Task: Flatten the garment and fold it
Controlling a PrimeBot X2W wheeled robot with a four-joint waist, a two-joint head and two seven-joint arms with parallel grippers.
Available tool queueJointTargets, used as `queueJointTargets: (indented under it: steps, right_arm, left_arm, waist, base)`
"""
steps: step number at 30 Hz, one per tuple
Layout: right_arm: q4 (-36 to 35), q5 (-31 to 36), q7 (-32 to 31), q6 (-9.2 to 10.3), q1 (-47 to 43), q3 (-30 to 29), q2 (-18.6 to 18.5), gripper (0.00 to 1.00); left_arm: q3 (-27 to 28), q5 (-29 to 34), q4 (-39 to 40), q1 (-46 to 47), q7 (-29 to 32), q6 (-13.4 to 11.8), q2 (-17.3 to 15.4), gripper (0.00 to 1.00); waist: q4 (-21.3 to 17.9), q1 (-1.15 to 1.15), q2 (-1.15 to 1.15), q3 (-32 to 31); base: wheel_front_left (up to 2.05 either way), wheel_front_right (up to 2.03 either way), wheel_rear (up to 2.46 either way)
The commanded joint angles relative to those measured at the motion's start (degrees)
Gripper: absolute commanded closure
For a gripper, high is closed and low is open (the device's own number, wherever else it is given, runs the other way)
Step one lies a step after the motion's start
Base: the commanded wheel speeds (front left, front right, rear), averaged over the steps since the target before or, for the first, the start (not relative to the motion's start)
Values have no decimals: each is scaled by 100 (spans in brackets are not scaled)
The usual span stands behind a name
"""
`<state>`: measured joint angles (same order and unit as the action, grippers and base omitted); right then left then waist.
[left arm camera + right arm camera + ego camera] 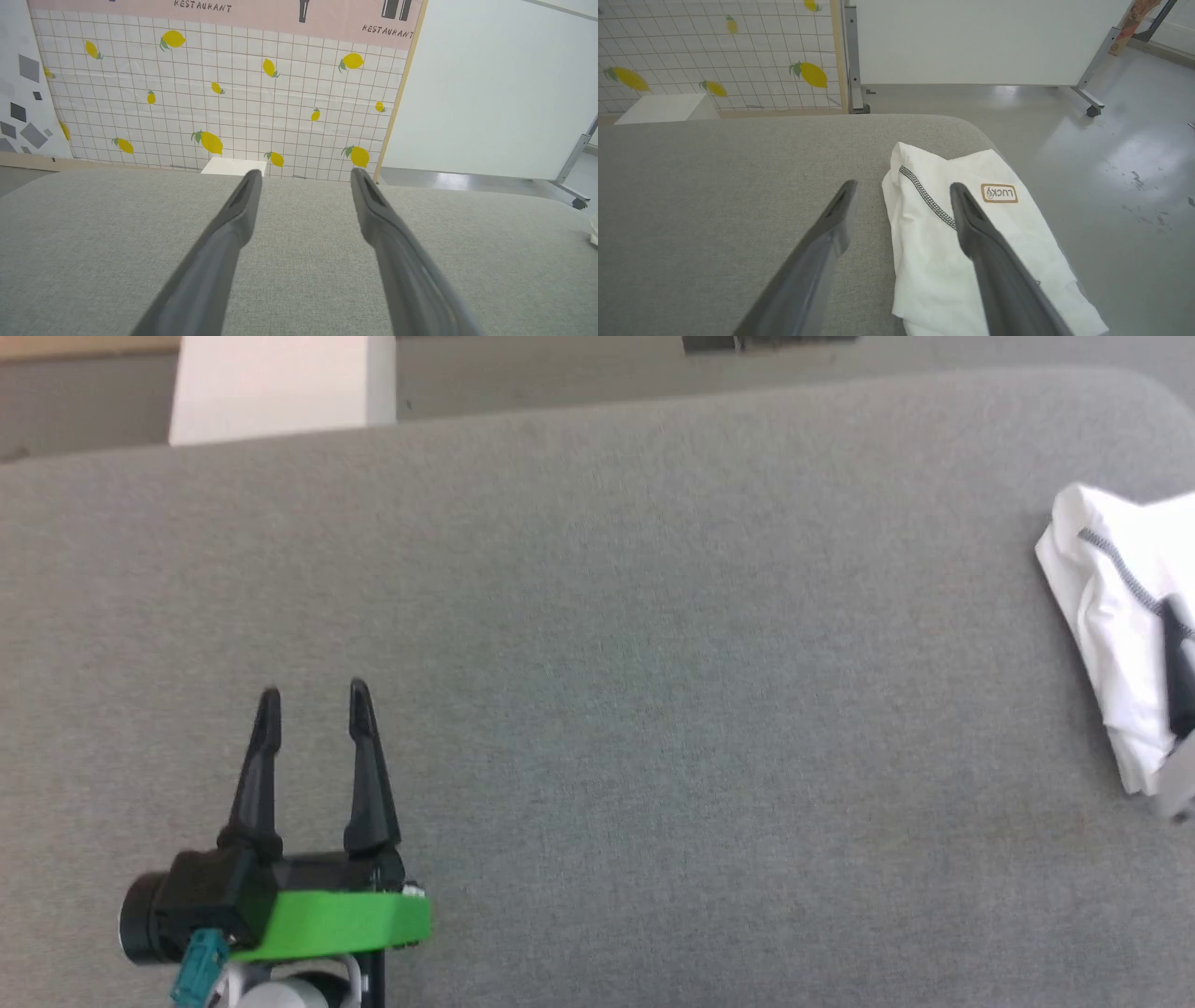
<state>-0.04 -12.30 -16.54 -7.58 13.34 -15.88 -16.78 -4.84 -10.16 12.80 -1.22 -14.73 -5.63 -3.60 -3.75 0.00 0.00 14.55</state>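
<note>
Grey woven cloth is stretched over the padded, round-cornered desk [597, 616], and a tiled wall sheet printed with yellow lemons [210, 102] is seen behind it, beside a plain white panel on a metal frame [490, 84].

The left gripper [313, 695] is held above bare cloth at the desk's near left. Its two long dark fingers are spread wide apart, and nothing is held or touched by them.

The right gripper [903, 187] is likewise spread wide, with nothing clamped. One finger is poised over the white soft-fabric T-shirt [934, 261] and the other over bare desk. The fabric is not touched.

The T-shirt is folded into a compact packet along the desk's right edge, near the rounded far corner. A line of black-and-white zigzag stitching [924, 196] is shown across it. A small tan-bordered tag [999, 193] is made out in the right wrist view, whereas in the head view the tag is not seen and the garment is cut off by the frame edge.

A rigid white box [280, 383] is placed beyond the far edge, and glossy grey floor [1111, 154] is seen to the right.
</note>
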Motion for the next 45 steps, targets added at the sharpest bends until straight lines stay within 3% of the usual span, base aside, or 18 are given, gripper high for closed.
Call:
queueJointTargets:
  steps: [1,11,20,25,38,39,45]
  right_arm:
    - [-117,94,118,9,-189,95,119,0]
    - [-613,571,926,9,-1105,508,854,0]
    - [-671,1390,2096,9,-1710,611,1273,0]
    - [-476,1764,2513,9,-1968,534,1378,0]
    - [-15,1406,2788,9,-1924,478,1389,0]
    - [-6,1403,2797,9,-1914,477,1389,100]
    - [-20,1433,2722,-1,-1942,486,1381,100]
  left_arm:
    - [2,4,-56,-108,-27,0,24,0]
    - [15,61,-363,-463,-27,111,24,0]
    - [-44,138,-676,-618,-27,189,34,0]
    - [-104,122,-843,-740,-27,179,46,0]
    - [-76,188,-891,-765,-27,117,63,0]
    - [-64,199,-883,-765,-27,107,64,100]
    - [-105,167,-896,-708,18,149,33,100]
  waist:
    - [120,0,0,-433]
    - [279,0,0,-914]
    - [439,0,0,-1121]
    - [479,0,0,-1178]
    - [526,0,0,-1208]
    - [529,0,0,-1207]
    - [527,0,0,-1211]
  base:
    - [0,0,0]
    - [0,0,0]
    - [0,0,0]
    - [0,0,0]
    - [0,0,0]
    - [0,0,0]
    - [0,0,0]
